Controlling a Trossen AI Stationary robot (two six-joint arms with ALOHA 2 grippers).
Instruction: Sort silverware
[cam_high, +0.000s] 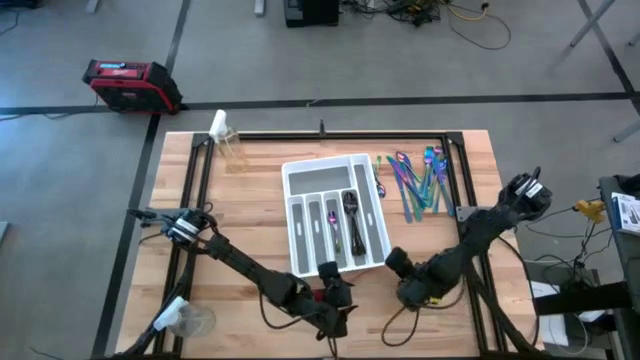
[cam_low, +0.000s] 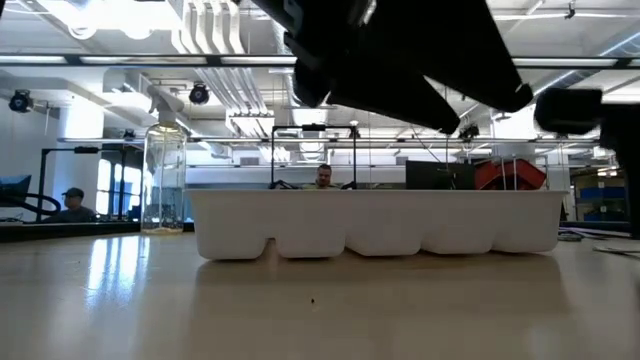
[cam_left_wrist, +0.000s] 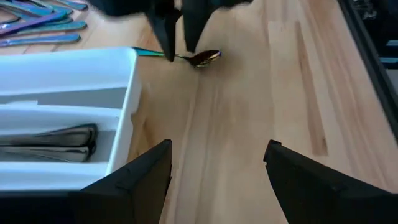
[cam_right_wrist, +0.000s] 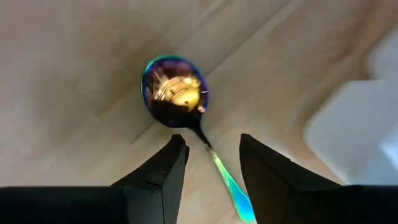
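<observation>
Left gripper hovers wide open at the white tray's near end. Just right of the tray, the right gripper straddles the iridescent spoon's handle, fingers narrowly apart, spoon lying on the desk; more silverware lies beyond

Lab or workshop: exposed ceiling ducts, floor cables.
</observation>
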